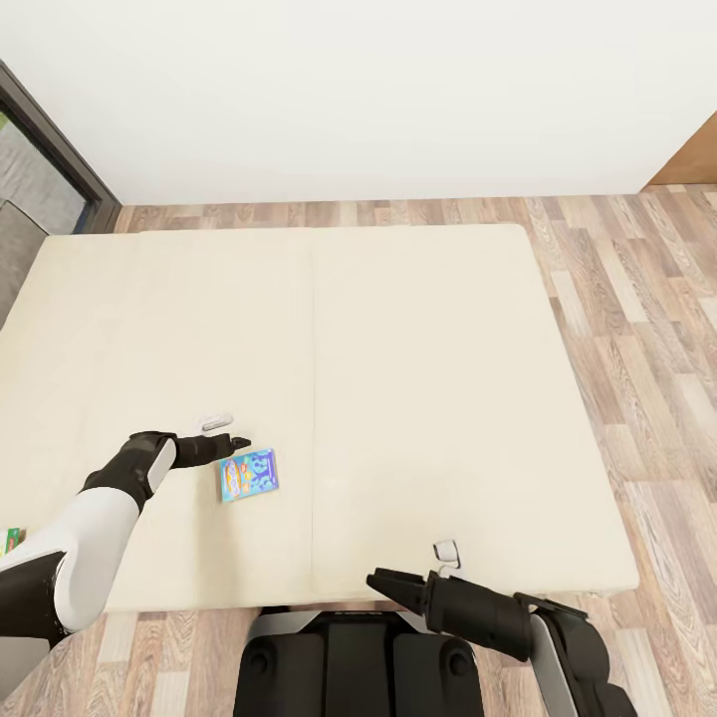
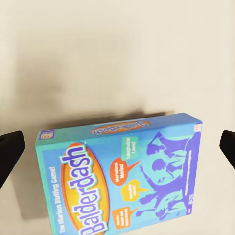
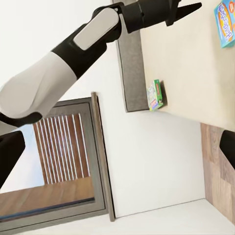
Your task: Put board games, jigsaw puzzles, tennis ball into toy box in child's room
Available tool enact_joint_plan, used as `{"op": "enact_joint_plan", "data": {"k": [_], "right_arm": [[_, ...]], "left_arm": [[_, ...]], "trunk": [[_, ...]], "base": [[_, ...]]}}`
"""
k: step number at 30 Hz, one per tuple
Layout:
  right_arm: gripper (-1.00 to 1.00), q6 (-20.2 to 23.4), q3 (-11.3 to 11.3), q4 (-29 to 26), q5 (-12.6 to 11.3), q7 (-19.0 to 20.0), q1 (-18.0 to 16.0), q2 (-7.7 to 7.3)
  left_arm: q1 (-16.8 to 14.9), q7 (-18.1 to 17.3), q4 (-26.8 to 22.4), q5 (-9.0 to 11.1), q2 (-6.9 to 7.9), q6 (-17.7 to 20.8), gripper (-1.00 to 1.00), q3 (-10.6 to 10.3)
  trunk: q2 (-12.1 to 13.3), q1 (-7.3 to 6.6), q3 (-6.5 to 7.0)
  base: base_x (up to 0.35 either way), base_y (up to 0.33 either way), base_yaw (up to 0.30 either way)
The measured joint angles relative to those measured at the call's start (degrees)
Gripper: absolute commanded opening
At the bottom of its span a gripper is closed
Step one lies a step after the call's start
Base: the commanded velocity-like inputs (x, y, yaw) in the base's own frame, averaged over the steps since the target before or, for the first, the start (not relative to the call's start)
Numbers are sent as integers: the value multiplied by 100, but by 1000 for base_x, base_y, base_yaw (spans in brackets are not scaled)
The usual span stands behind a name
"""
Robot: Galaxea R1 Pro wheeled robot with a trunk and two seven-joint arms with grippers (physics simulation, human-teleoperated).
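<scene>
Bed (image 1: pixel 398 378) — large cream mattress, flat, taking up most of the head view; white wall beyond its far edge, wood-plank floor (image 1: pixel 647 329) along its right side and near edge; dark door frame (image 1: pixel 60 149) off its far-left corner

Left arm — white and black, reaching in over the bed's near-left part; left gripper (image 1: pixel 231 444) low over the mattress, at the far-left corner of the blue board game; jaws spread wide, both dark fingertips (image 2: pixel 10 152) standing clear of the box's two ends in the left wrist view, nothing pinched

Right arm — dark forearm at the bed's near edge, right of centre; right gripper (image 1: pixel 383 581) pointing leftward along that edge; jaws apart, fingertips at opposite sides of the right wrist view, holding nothing

Blue board game (image 1: pixel 248 474) — flat box printed "Balderdash", cartoon figures and orange speech bubbles; lying face-up on the bed's near-left part, slightly skewed to the bed edges; seen too in the right wrist view (image 3: pixel 226 22)

Second board game (image 3: pixel 154 95) — green box, at the bed's left edge beside the grey bed frame; a sliver of it at the head view's left border (image 1: pixel 10 539); print too small to read
</scene>
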Motion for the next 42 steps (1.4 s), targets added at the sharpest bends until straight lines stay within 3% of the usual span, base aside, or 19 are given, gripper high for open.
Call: {"op": "enact_joint_plan", "data": {"k": [42], "right_arm": [[100, 3, 25, 1, -2, -63, -1, 0]], "left_arm": [[2, 80, 25, -24, -5, 50, 100, -17]], "trunk": [[0, 0, 0]], "base": [[0, 0, 0]]}}
